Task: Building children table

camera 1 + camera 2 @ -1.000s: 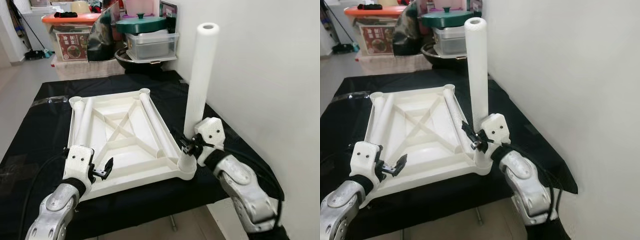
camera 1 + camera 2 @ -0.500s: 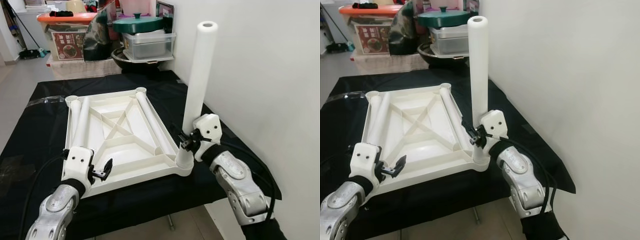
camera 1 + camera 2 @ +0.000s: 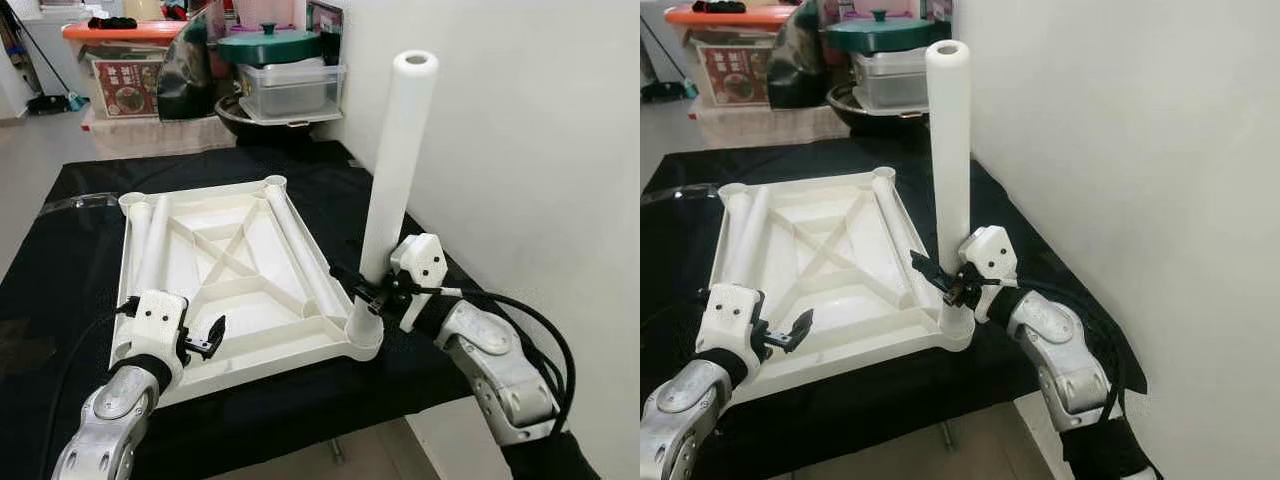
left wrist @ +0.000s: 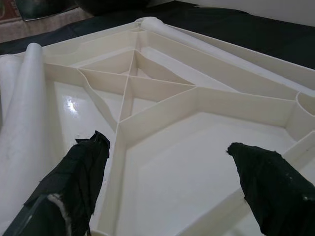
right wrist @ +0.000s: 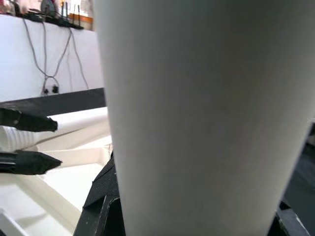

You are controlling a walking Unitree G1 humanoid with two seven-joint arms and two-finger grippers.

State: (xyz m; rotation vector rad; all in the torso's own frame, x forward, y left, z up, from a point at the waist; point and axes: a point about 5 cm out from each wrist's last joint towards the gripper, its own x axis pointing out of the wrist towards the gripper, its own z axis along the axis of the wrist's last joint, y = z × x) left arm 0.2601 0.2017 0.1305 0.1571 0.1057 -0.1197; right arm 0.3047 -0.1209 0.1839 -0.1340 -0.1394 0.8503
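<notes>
Item: upright leg (image 3: 398, 165) in near right corner socket (image 3: 364, 335) of upturned tabletop (image 3: 225, 275); right gripper (image 3: 368, 291) clamped on it low down.

Detail: Tabletop lies underside up on black cloth (image 3: 60, 250), ribs crossing in an X. Leg's long axis runs near vertical, leaning slightly toward the wall (image 3: 530, 150); its foot sits in the socket, directly below the right gripper's fingers, which close round the shaft just above the socket. Any seating push likely runs straight down that axis. Three loose legs lie flat in the tabletop, two along the left edge (image 3: 152, 245), one along the right edge (image 3: 293, 245), long axes running away from the robot. Left gripper (image 3: 208, 340) hovers at the near left edge, fingers spread and empty, nearer the left loose legs.
</notes>
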